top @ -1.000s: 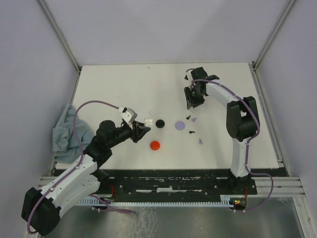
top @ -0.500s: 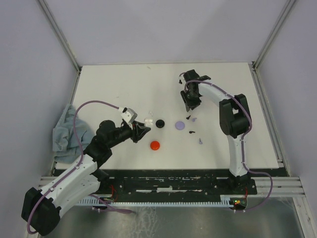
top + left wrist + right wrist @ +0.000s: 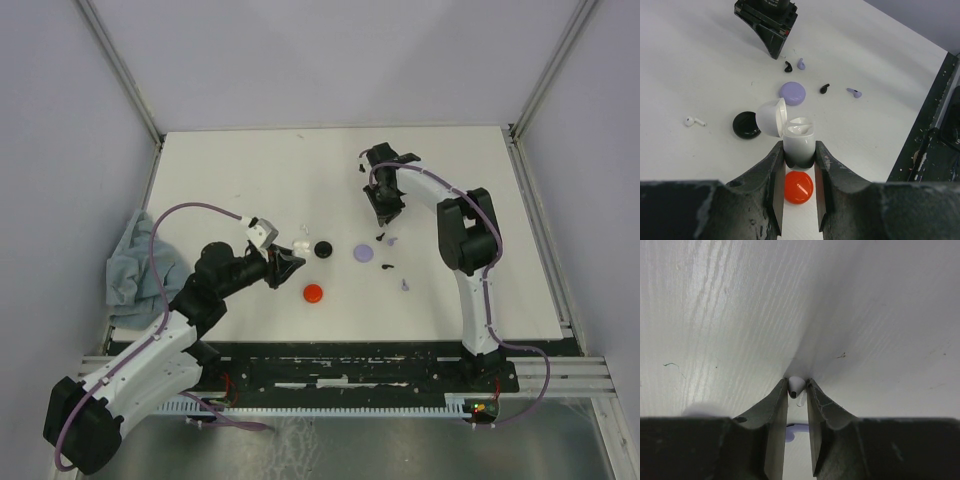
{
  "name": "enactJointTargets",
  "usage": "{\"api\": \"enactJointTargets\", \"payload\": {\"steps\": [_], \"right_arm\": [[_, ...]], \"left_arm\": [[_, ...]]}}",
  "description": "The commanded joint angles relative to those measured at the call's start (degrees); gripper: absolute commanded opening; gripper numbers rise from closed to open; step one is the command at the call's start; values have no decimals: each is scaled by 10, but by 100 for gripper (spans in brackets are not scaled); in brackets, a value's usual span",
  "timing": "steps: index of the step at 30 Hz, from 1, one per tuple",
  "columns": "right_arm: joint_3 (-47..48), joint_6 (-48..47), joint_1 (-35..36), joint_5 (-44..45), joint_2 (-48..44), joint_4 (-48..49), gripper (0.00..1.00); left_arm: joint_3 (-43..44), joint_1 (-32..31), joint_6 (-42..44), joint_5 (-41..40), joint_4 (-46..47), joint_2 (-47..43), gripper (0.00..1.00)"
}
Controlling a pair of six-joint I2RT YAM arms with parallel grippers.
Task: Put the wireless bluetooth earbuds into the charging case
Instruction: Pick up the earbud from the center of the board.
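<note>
One white earbud [image 3: 795, 383], pinched in right claw [image 3: 796, 388]

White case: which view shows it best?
Left wrist: the white case stands close, lid open, gripped by the left fingers. The top view shows only a small white speck; the right wrist view does not show it.

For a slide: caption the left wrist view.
Left gripper holds the open white charging case; loose earbuds and round cases lie around it.
</note>
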Motion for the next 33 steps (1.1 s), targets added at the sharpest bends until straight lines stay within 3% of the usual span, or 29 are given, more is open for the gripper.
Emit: {"api": "enactJointTargets", "payload": {"steps": [1,6,17,33], "right_arm": [[16,-12,4,13,7,-6,26],[-2,-12,9,6,-35,8,20],[-88,13,36,0,-216,50,18],[-188,66,171,2,-502,133,16]], "left_arm": [[23,3,37,12,28,-2,3],[18,3,37,19,43,-7,3],[-25,2,31,45,148,-45,3],[-41,2,91,90,271,-58,3]]}}
